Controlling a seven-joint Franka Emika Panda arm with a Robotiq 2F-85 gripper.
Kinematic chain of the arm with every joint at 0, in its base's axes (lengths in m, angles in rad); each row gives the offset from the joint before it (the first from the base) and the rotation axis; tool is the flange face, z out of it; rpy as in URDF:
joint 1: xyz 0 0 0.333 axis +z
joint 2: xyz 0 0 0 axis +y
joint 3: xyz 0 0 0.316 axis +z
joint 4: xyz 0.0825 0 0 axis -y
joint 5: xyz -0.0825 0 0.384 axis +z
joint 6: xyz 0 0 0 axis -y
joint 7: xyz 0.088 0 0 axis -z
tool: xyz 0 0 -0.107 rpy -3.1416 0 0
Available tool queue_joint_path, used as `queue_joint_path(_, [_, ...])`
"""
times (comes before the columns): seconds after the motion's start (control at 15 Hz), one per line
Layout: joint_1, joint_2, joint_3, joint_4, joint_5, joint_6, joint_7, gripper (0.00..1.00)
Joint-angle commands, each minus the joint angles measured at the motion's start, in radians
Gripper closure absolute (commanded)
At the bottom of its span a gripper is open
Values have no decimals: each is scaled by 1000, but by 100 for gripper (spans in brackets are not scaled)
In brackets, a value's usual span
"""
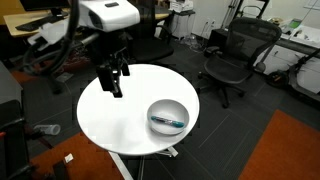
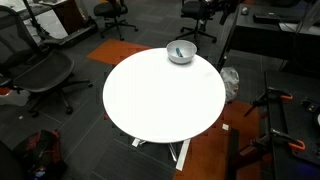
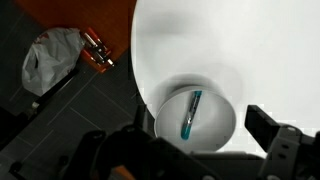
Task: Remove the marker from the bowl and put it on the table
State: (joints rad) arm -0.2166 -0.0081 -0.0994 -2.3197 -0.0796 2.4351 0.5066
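Observation:
The teal-blue marker (image 3: 190,113) lies inside the white bowl (image 3: 216,128), which stands near the edge of the round white table (image 3: 230,40). Both exterior views show the bowl (image 1: 155,109) (image 2: 188,56) with the marker (image 1: 168,121) (image 2: 179,52) in it. My gripper (image 1: 117,82) hangs above the table (image 1: 120,125), apart from the bowl and to one side of it. In the wrist view my gripper (image 3: 188,150) has its fingers wide apart, open and empty, with the bowl between them lower down.
Black office chairs (image 1: 232,55) (image 2: 40,70) stand around the table (image 2: 165,100). An orange floor patch (image 1: 290,150) lies beside it. On the floor by the table are a plastic bag (image 3: 50,60) and some tools (image 3: 97,48).

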Motion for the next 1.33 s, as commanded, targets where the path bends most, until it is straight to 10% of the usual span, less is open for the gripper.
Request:
queue_joint_path(0.0, [21, 124, -32, 107, 2, 21, 57, 0])
queue_joint_path(1.27, [45, 542, -89, 433, 179, 132, -12, 0])
